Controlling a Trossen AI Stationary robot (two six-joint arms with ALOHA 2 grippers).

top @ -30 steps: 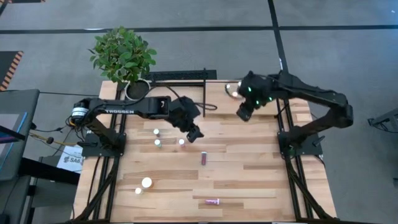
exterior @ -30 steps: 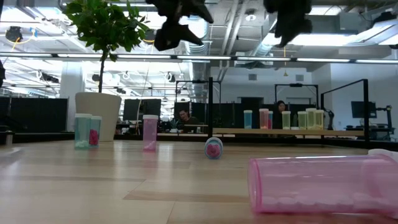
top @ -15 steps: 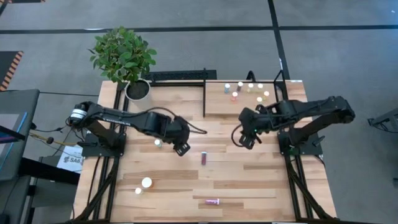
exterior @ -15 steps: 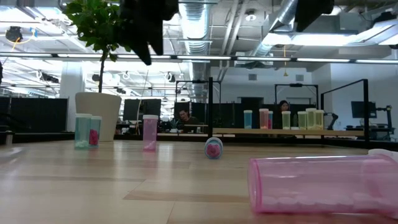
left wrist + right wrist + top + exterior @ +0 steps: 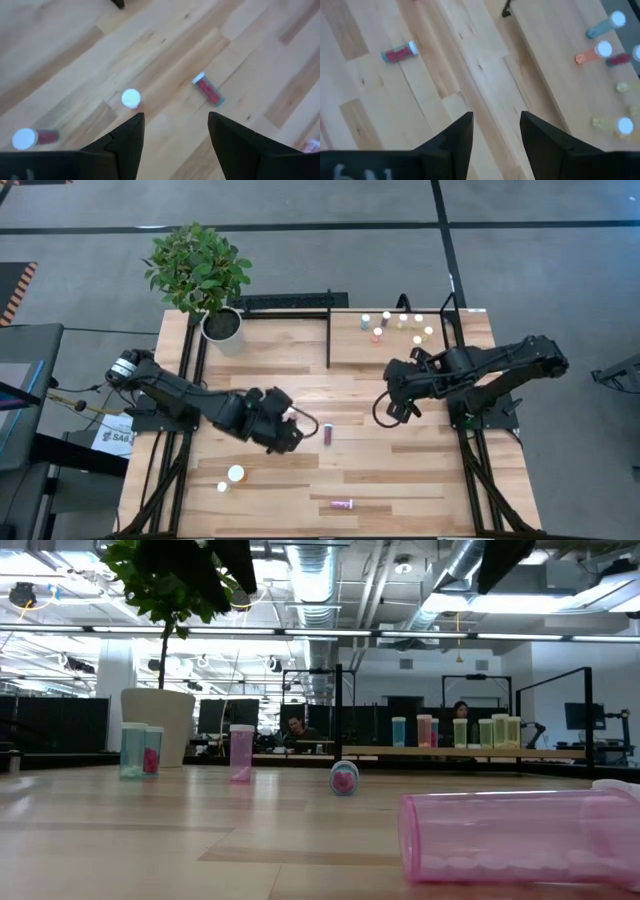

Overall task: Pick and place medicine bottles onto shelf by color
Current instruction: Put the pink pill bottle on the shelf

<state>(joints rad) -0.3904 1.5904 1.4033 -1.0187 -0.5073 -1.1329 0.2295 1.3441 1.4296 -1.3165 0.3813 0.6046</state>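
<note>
Looking down on the plank table (image 5: 400,470), I see the left gripper (image 5: 290,430) hanging over the middle of the wood, its two dark fingers (image 5: 125,142) spread apart with nothing between them. Just to its right a maroon bottle (image 5: 327,434) lies on its side, a small cylinder with a white cap; the left wrist view shows it beyond the fingertips. Two white-capped bottles (image 5: 236,474) stand near the left front of the table, and a pink bottle (image 5: 342,504) lies flat close to the near edge.

The right gripper (image 5: 396,408) hangs just in front of the shelf (image 5: 350,345), its fingers (image 5: 455,137) also apart and empty. The shelf is a flat light-wood board with a thin black metal frame, at the far right of the table. On it stand several small bottles (image 5: 378,334), orange, yellow and others, grouped at the far side. A plant in a white pot (image 5: 221,326) stands at the far left corner.
</note>
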